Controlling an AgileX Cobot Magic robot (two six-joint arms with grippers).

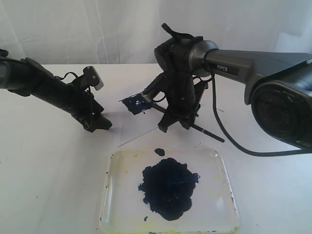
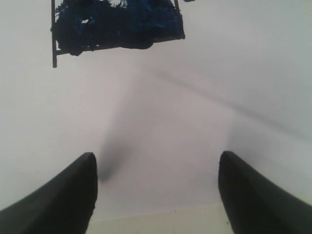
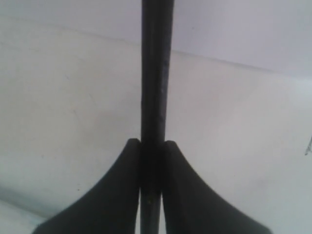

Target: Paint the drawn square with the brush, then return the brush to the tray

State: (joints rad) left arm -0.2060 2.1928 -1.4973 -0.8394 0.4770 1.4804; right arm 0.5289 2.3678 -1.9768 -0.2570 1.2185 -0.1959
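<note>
right gripper (image 3: 151, 142) clamps the brush (image 3: 156, 68) | left gripper (image 2: 158, 155) spread wide, near the drawn square (image 2: 117, 24) | square mostly dark blue

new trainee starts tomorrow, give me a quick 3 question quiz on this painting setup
1. True or false: the left gripper is open and empty.
2. The right gripper is shut on: A the brush, B a sponge, C nothing.
3. Fill in: the drawn square is mostly covered in dark ___.
Key: 1 true; 2 A; 3 paint.
</note>
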